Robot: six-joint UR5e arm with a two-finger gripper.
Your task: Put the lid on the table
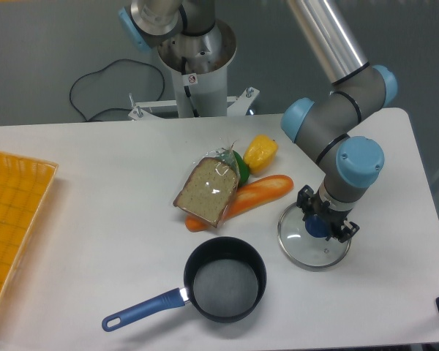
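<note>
The lid (301,245) is a round clear glass disc with a metal rim and a blue centre knob (317,227). It lies flat on the white table (117,219), to the right of the saucepan. My gripper (325,218) points straight down over the lid's middle. Its dark fingers (305,199) stand on either side of the knob with gaps showing, so it looks open. The arm hides part of the knob and the lid's far edge.
A dark saucepan (225,279) with a blue handle (143,309) stands at the front. A bagged bread slice (208,191), an orange-brown baguette (257,193), a yellow pepper (260,151) and a green item lie behind it. A yellow-orange grid tray (11,227) sits at the left edge.
</note>
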